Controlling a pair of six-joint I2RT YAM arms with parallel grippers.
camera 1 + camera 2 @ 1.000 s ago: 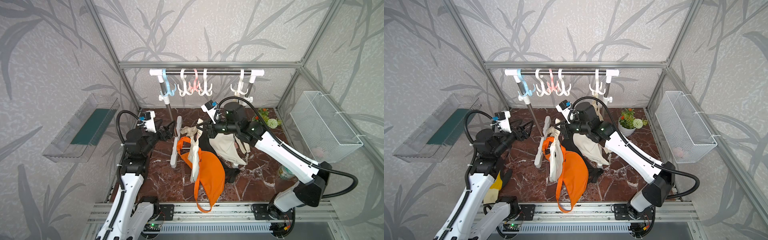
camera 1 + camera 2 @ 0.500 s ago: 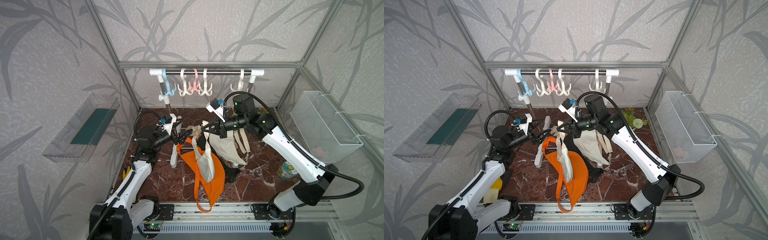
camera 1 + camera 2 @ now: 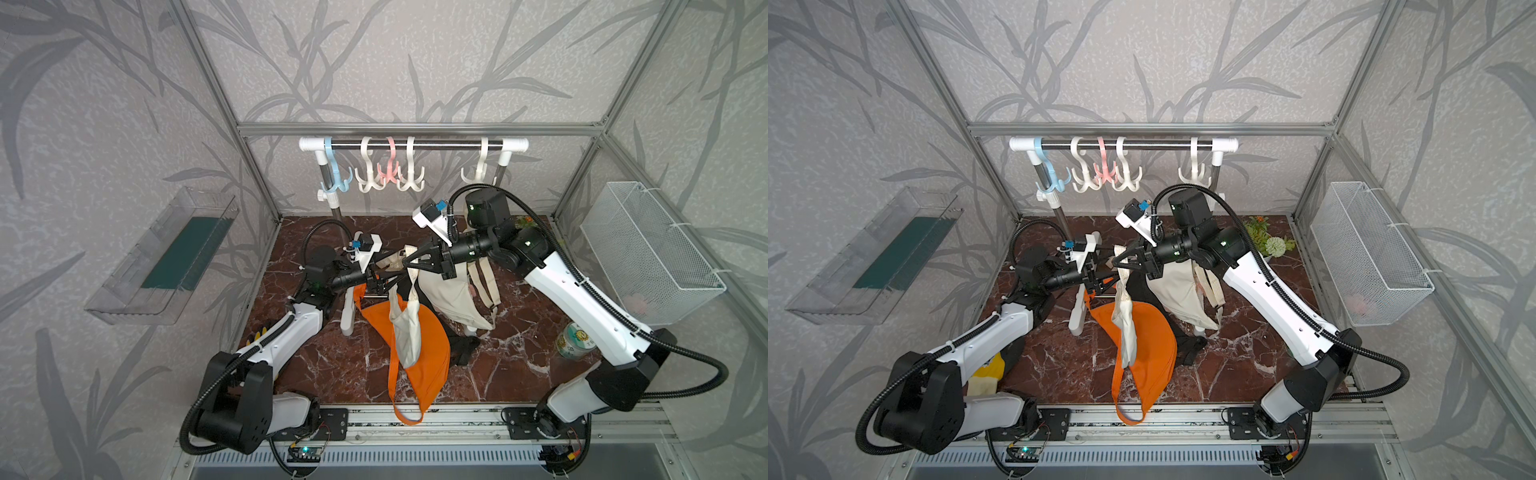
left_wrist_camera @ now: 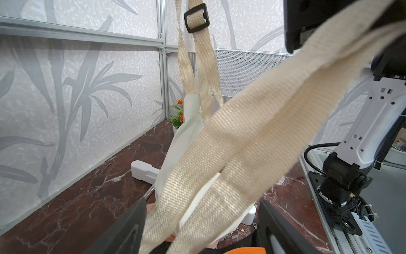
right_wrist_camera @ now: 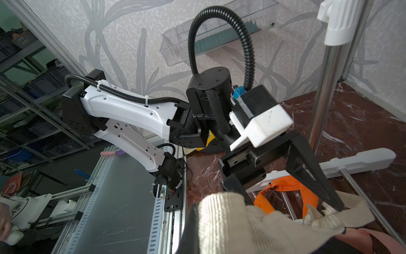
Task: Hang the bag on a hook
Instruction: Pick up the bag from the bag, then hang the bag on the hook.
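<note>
Between the spread jaws of our left gripper [image 4: 202, 201] runs the cream bag [image 3: 405, 332] strap [image 4: 252, 123], pinched by our right gripper [image 3: 409, 259]; no hook [image 3: 409, 183] above holds it yet.

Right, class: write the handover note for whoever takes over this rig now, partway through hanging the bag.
Right gripper: shut on the cream bag's strap, holding it up.
Left gripper: open, fingers either side of the same strap, not yet closed.
Cream bag: dangles from the strap, over the orange bag.
Blue hook: on the back rail, bare.
Done: bag lifted by its strap.
Left: carry the strap to a bare hook, loop it on, let go.
</note>
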